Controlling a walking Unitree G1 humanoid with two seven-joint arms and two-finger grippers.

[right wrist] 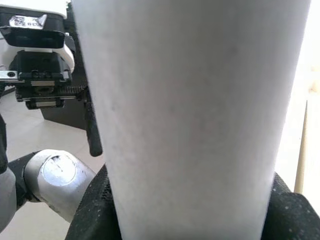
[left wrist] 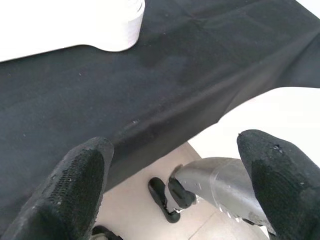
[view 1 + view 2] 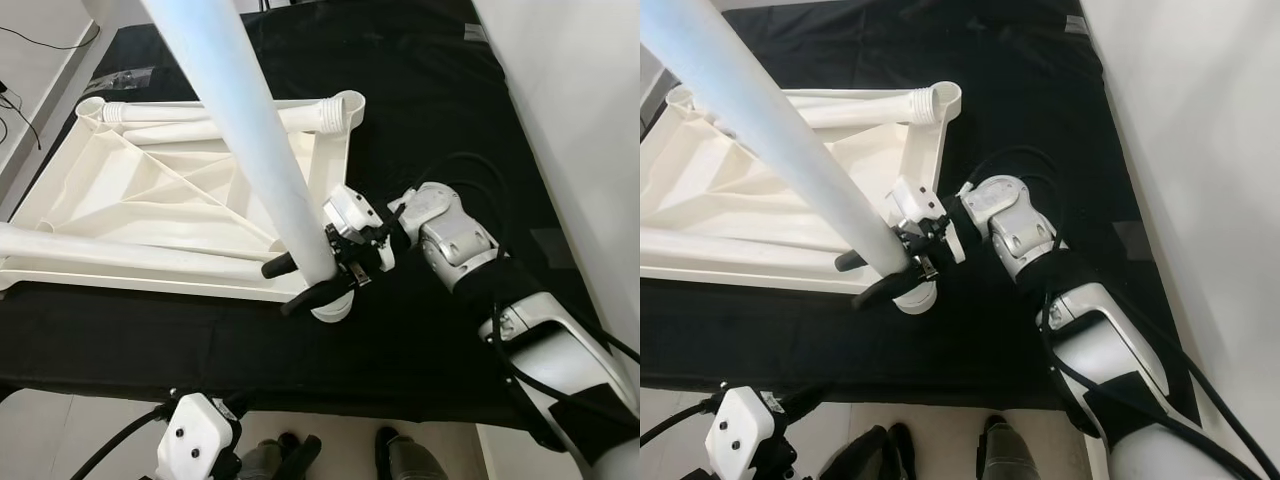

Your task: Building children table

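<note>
A white children's table top [image 3: 150, 190] lies upside down on a black cloth [image 3: 430, 100]. One long white leg [image 3: 250, 130] stands upright at the top's near right corner socket [image 3: 333, 305]. My right gripper [image 3: 282, 288] is shut on this leg just above the socket, a black finger on each side; the right wrist view shows the leg [image 1: 190, 115] close up between the pads. Two more legs [image 3: 200, 112] lie on the upturned top, and another [image 3: 120, 255] lies along its near edge. My left gripper [image 2: 175, 142] hangs open in front of the cloth's front edge, holding nothing.
A white wall [image 3: 580, 100] runs close along the right side of the cloth. A threaded socket [image 3: 345, 105] stands free at the top's far right corner. A small plastic bag [image 3: 130, 78] lies beyond the top. My feet [image 3: 400, 455] stand on pale floor at the cloth's front edge.
</note>
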